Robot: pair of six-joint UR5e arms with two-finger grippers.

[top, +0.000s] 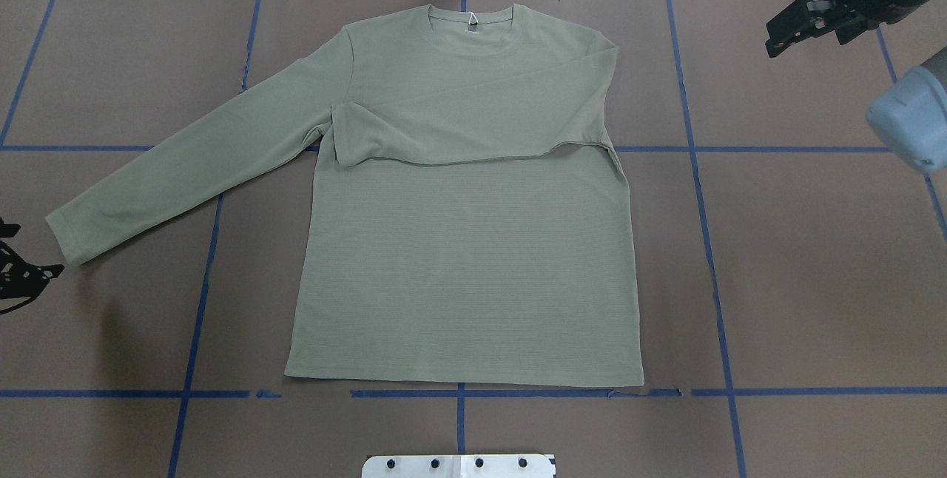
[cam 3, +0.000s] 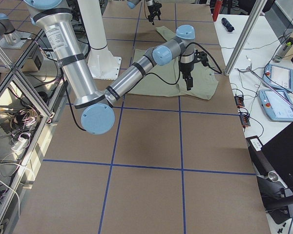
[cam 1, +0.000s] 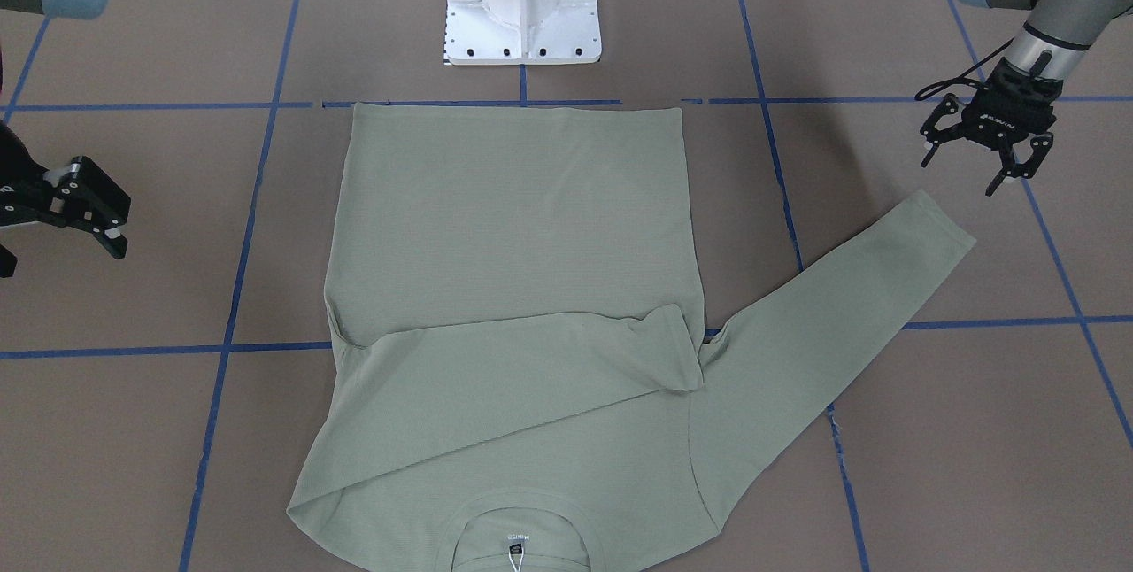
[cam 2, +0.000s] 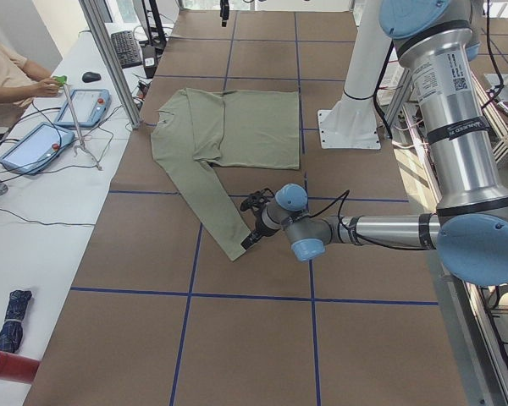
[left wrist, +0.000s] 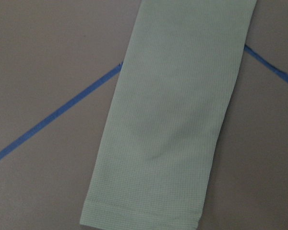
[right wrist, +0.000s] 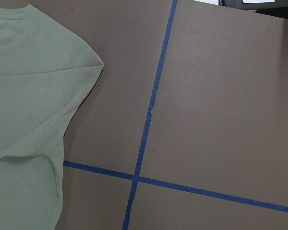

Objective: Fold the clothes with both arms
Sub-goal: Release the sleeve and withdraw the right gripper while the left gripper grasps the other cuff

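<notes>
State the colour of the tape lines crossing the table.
Blue; the tape lines show best in the overhead exterior view.

Pale sage-green long-sleeved shirt point(top: 462, 256) lies flat at the centre of the overhead frame, round collar at the top, hem at the bottom. One sleeve is folded across the chest; the other stretches out to the lower left. There the left gripper point(cam 1: 965, 169) hovers near the cuff, jaws spread. Upper right, the right gripper point(top: 805, 38) hangs clear of the cloth, jaws apart.

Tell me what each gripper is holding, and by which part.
Nothing is held. The left gripper hangs open near the outstretched sleeve cuff of the shirt; the right gripper is open too, clear of it.
</notes>
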